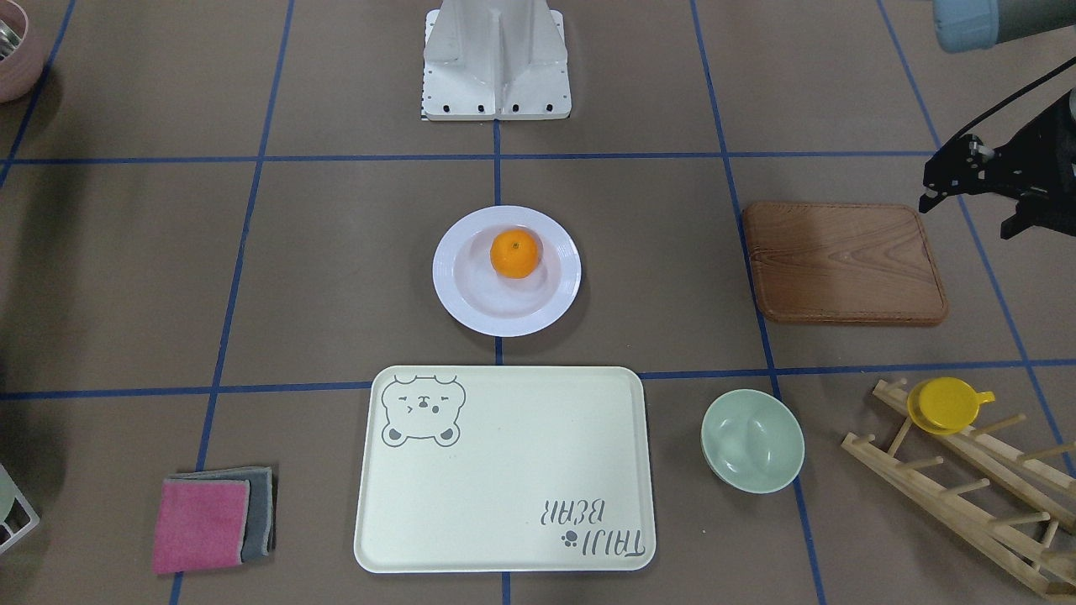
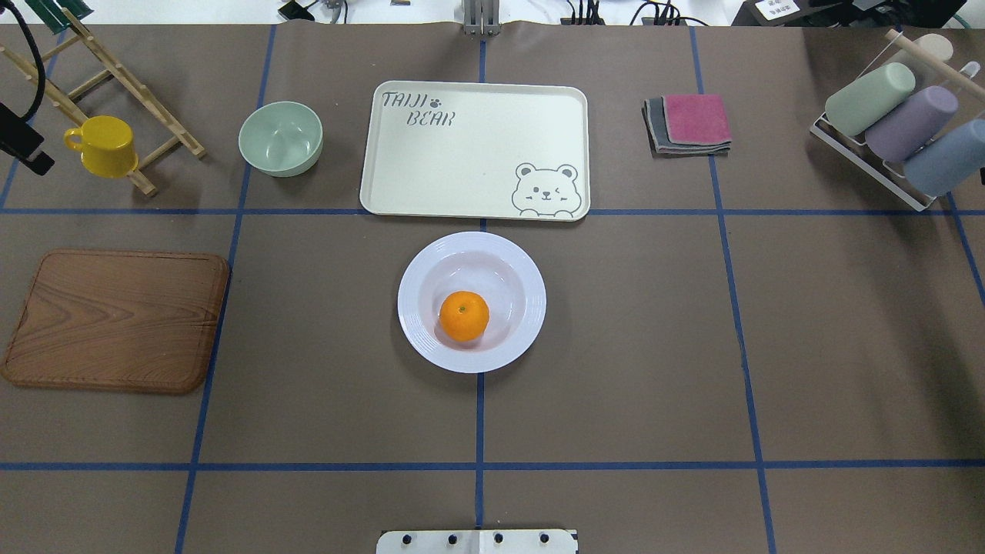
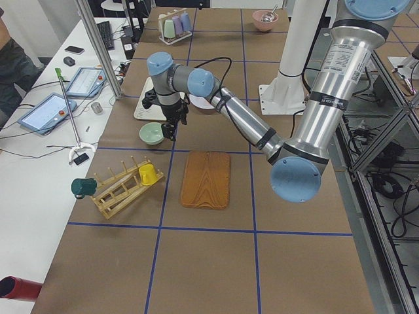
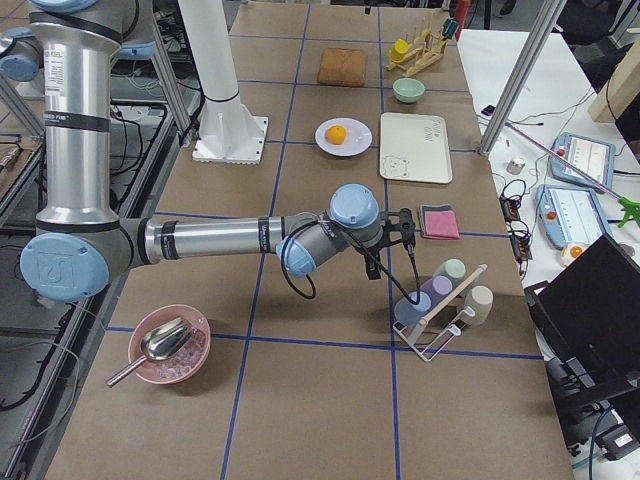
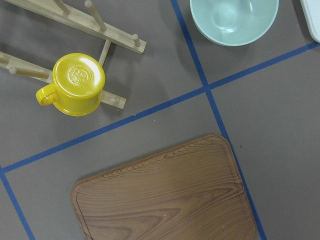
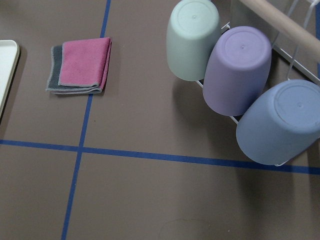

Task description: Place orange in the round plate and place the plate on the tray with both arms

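With the orange (image 2: 464, 315) already seated in the round plate (image 2: 408, 304) at the worktop's centre, near the tray (image 2: 477, 154), opposite rims are judged to be gripped next by the empty, apparently spread left end effector (image 1: 967, 214) and the right end effector (image 4: 405, 225), also spread.

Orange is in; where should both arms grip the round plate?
Grip the round plate by its wide ribbed rim, jaws pinching opposite edges, one from the robot's left, one from its right. The rim is broad and bare; the orange sits loose in the well, so probably lift level.
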Robot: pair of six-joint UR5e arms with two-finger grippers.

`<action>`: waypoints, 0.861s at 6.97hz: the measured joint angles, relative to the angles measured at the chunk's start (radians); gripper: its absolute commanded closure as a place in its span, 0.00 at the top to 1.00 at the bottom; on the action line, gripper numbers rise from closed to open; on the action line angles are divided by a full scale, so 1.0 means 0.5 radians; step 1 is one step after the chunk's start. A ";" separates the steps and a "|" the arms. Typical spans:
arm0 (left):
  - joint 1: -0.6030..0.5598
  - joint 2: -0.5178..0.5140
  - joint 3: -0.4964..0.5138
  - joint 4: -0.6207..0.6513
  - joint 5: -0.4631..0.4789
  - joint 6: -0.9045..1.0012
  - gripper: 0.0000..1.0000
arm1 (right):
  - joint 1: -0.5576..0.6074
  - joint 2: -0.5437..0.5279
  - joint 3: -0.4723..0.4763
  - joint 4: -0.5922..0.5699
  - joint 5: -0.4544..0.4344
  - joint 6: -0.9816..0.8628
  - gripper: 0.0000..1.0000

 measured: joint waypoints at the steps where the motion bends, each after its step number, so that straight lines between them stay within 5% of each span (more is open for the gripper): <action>1: 0.000 -0.006 0.005 0.000 0.000 0.000 0.99 | 0.018 0.001 0.016 -0.067 -0.021 -0.096 1.00; 6: 0.000 -0.035 0.008 0.023 0.000 -0.001 0.99 | 0.327 0.212 0.007 -1.104 -0.142 -1.208 1.00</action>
